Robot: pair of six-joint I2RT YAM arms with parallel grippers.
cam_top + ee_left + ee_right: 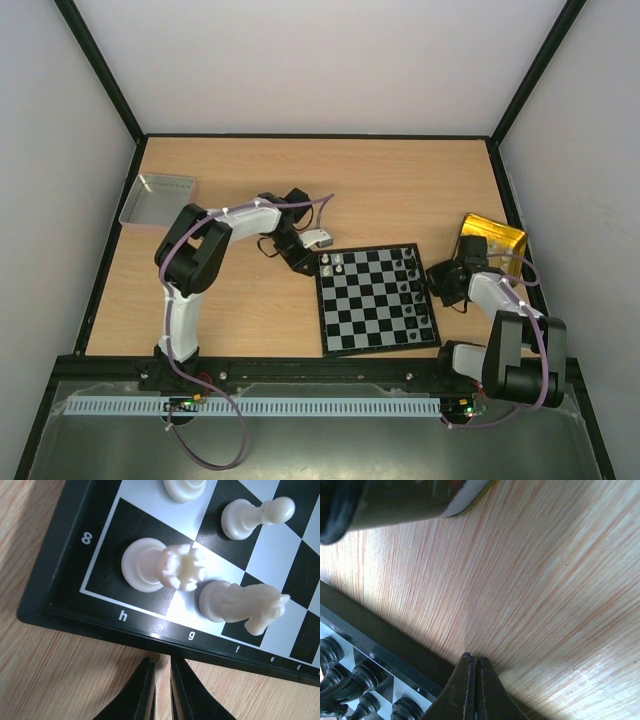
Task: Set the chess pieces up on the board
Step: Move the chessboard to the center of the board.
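Note:
The board [380, 349] lies on the wooden table between the arms. A few white chess pieces [333, 265] stand at its far left corner and black chess pieces [408, 270] line its right side. In the left wrist view a white rook [182, 567] stands on the corner square, with a knight [245, 602] beside it and a pawn [255, 517] behind. My left gripper [162, 662] hovers just off the board's border [150, 630], slightly open, holding nothing. My right gripper [475, 659] is shut and empty over bare wood beside the board's right edge, near several black pieces [360, 680].
A grey metal tray [158, 198] sits at the far left of the table. A shiny yellow tray [495, 240] stands at the right, just behind my right arm. Black frame rails and white walls bound the table.

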